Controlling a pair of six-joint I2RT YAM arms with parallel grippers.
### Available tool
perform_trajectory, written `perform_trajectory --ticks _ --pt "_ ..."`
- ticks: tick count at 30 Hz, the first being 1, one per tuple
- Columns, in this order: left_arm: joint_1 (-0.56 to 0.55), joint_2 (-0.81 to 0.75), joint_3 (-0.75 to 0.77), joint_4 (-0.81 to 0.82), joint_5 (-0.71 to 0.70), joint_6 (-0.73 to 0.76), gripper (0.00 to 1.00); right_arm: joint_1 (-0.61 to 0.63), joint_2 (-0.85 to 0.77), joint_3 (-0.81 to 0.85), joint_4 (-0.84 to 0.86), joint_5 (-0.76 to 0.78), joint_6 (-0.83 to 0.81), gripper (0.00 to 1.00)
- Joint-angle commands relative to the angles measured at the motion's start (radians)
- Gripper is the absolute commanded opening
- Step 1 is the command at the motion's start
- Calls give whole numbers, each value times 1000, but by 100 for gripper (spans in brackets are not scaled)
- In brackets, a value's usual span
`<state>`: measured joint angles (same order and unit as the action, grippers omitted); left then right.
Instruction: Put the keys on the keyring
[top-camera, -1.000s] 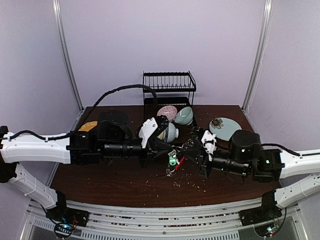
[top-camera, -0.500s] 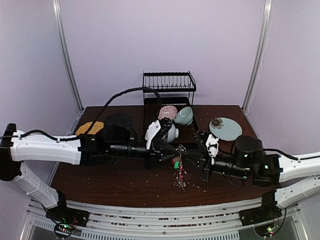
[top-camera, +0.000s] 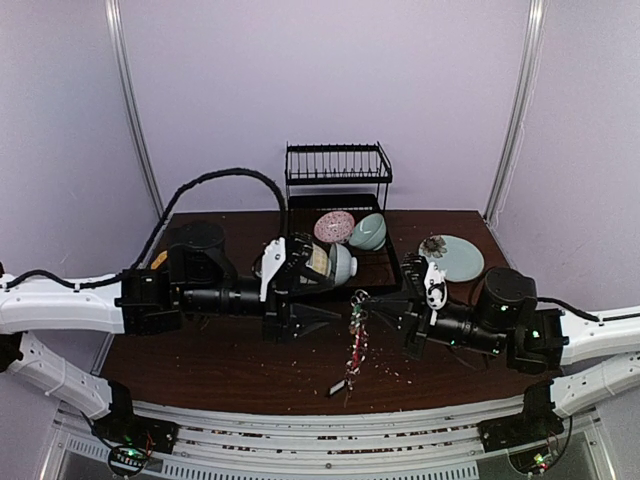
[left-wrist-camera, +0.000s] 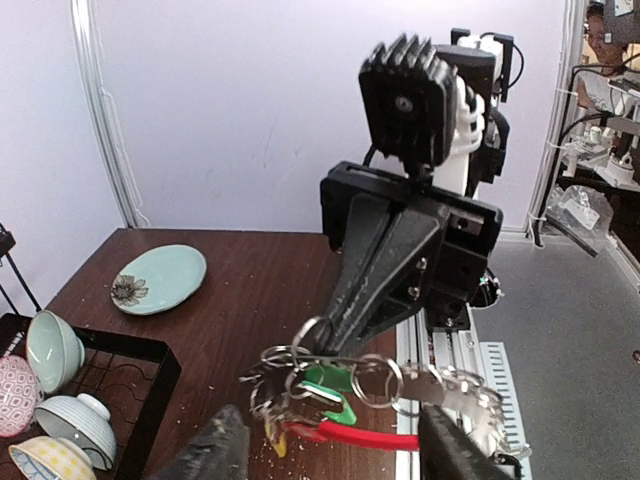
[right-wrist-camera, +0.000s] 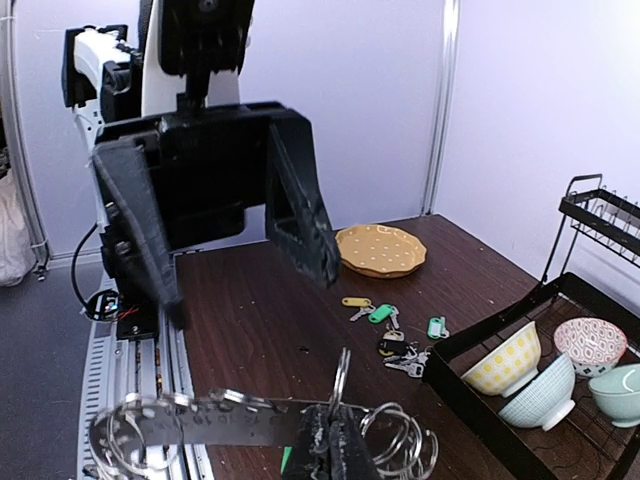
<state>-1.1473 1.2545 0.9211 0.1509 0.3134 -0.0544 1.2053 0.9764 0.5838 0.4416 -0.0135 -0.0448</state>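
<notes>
The left gripper (top-camera: 320, 297) now sits further left, jaws apart and empty; the keyring (top-camera: 354, 338), pinched only by the closed right gripper (top-camera: 372, 299), may swing loose.

Soft even light, blurry foreground.

- A black wire dish rack (top-camera: 338, 165), holding bowls (top-camera: 366, 232), blocks the back middle of the dark brown wooden surface (top-camera: 230, 365).
- A large silver keyring with a red sleeve (top-camera: 354, 340) dangles in the narrow gap between the left hand (top-camera: 328, 300) and right hand (top-camera: 368, 298).
- A pale teal plate (top-camera: 452, 258) fills the back right; the front left lies open.
</notes>
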Motion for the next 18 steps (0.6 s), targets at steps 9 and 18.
perform_trajectory --ticks 9,18 --pt "-4 38 78 -43 58 76 42 -4 20 -4 90 -212 -87 0" --pt "-6 64 86 -27 117 84 21 -4 28 2 94 -214 -93 0"
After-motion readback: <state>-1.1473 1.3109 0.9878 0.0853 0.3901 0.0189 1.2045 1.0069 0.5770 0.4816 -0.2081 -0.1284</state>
